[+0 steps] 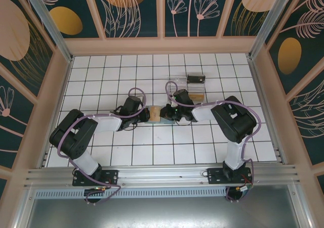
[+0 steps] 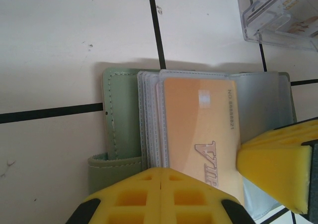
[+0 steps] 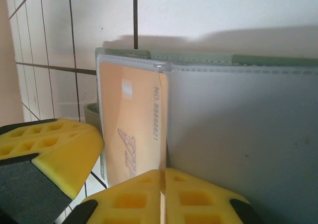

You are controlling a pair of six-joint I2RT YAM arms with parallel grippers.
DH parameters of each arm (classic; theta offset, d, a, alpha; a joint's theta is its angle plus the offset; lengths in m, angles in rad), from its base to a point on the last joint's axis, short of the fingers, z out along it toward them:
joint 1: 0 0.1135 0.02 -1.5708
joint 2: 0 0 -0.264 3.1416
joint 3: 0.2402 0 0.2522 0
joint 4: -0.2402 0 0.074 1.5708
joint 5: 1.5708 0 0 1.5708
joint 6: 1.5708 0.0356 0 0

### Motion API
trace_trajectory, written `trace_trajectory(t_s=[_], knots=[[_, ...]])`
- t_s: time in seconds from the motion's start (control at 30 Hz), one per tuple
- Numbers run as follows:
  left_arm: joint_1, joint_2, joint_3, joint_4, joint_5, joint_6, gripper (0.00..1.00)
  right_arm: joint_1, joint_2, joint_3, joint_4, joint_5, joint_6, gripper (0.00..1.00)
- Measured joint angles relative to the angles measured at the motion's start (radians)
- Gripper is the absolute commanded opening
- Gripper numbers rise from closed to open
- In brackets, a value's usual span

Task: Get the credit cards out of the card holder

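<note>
Left wrist | orange card reads "NO 8888821", "VIP" | left gripper closed | right gripper pinches orange card's edge

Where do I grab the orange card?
Pinch the orange plastic card by its long edge beside the printed number, coming from the empty clear sleeve side. It lies flat in the grey-green bifold card holder, and that edge seems to poke out.

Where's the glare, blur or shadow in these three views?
Left wrist: silver patch on the card is a printed chip, not glare, number readable; left gripper close to the lens, slightly soft. Right wrist: same chip on the card, broad shadow on the tiles behind the card holder. Top external: even light, no harsh shadows.
</note>
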Motion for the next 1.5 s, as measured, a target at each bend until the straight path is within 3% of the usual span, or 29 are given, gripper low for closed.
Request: trace_trajectory(t_s=[0.57,0.97,1.2,1.5], knots=[[0.000,0.014,0.018,-0.008,-0.008,0.000,0.00,-0.042,-0.011,-0.026,0.005,-0.023,0.000,0.03],[0.000,0.015,0.019,-0.010,-0.008,0.000,0.00,-0.051,-0.012,-0.040,0.039,-0.053,0.005,0.15],[0.000,0.021,0.024,-0.011,-0.007,0.000,0.00,-0.056,-0.012,-0.040,0.040,-0.068,0.008,0.11],[0.000,0.034,0.038,-0.008,-0.007,0.000,0.00,-0.060,-0.012,-0.045,0.046,-0.078,0.008,0.14]])
